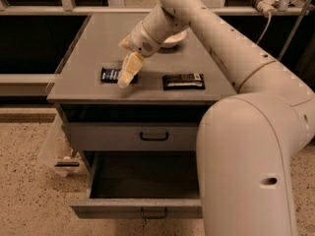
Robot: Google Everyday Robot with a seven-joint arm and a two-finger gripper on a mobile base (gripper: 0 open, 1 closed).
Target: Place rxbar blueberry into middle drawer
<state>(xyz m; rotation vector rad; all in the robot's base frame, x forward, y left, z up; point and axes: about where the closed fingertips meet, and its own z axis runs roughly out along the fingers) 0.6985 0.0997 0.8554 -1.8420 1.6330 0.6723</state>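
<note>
The rxbar blueberry (110,74), a small dark blue bar with white lettering, lies flat on the grey cabinet top (93,48) near its front left. My gripper (126,77) hangs right over the bar's right end, pointing down at it and covering that end. The middle drawer (142,211) is pulled open at the bottom of the cabinet, showing a dark interior and a grey front with a small black handle.
A longer black bar with a white end (183,81) lies on the top to the right of the gripper. A white bowl (173,39) sits farther back. A shut grey drawer front (133,135) is above the open drawer. My large arm covers the right side.
</note>
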